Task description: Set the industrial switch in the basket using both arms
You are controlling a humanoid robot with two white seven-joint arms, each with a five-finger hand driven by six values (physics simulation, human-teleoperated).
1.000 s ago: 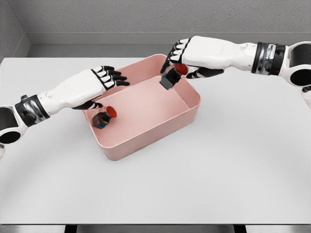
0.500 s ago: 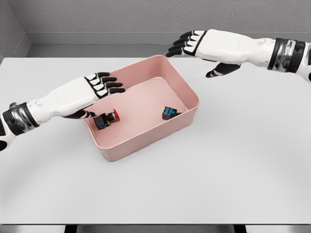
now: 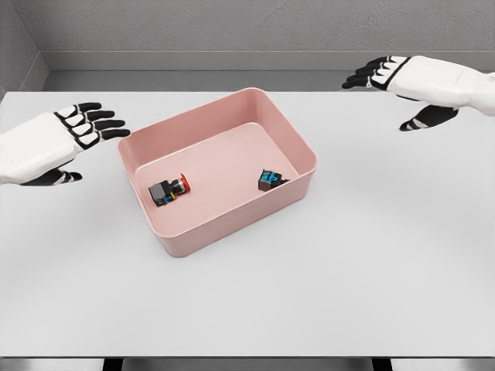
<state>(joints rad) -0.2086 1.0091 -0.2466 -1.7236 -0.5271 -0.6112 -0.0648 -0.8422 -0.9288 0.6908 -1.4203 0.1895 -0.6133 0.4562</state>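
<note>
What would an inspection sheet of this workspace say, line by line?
Surface: white table, flat.
Job's things: pink basket on the table; two industrial switches lie inside, left switch with its red button visible, right switch by the front wall.
Clutter: nothing seen.
Grippers: left hand open, left of the basket; right hand open, at the far right. Both hold nothing.
Cables: nothing seen.
Surroundings: grey wall behind the table.
</note>
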